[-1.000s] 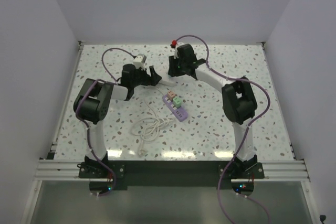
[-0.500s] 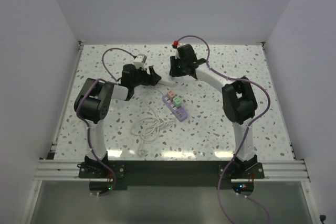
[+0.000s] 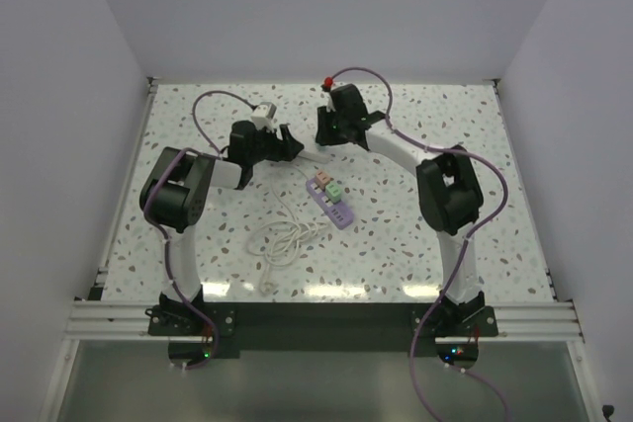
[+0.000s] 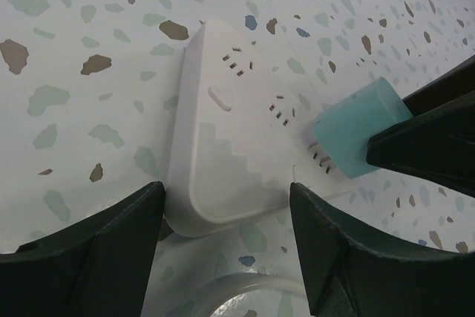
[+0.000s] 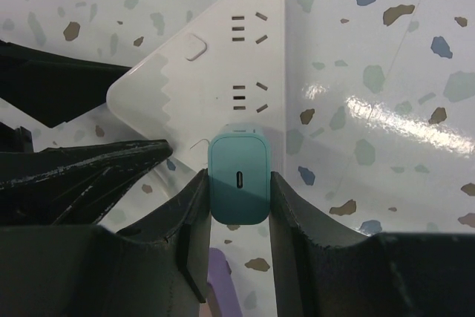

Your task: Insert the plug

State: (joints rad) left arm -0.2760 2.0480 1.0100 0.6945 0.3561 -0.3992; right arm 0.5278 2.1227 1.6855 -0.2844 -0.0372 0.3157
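Speckled white terrazzo-pattern tabletop [image 3: 445,244], plain pale walls on three sides. Both arms reached to the far middle of the table and met over a white triangular plastic power strip [image 5: 223,57] tilted up on its edge. Right gripper [image 5: 237,183] was clamped on a teal rounded-rectangular plastic plug [image 5: 238,176], one finger on each long side, with the end carrying the small oval port facing the wrist camera. The plug sat at the strip edge nearest the right wrist, directly over the socket there. From the left wrist view it looked tilted, with a few slots visible just below its lower corner; couldn't tell if the prongs were in. The other two socket groups and the small square button on the strip were uncovered. Left gripper [image 4: 226,198] straddled the strip's rounded corner, fingers moderately spread and right up against both edges; couldn't tell whether they actually pinched it or just bracketed it. Nearer the bases, well apart from the white strip, lay a purple rectangular power strip [image 3: 331,200] with pink and green blocks on it, and a loose coil of white cable [image 3: 282,239] just beside it.
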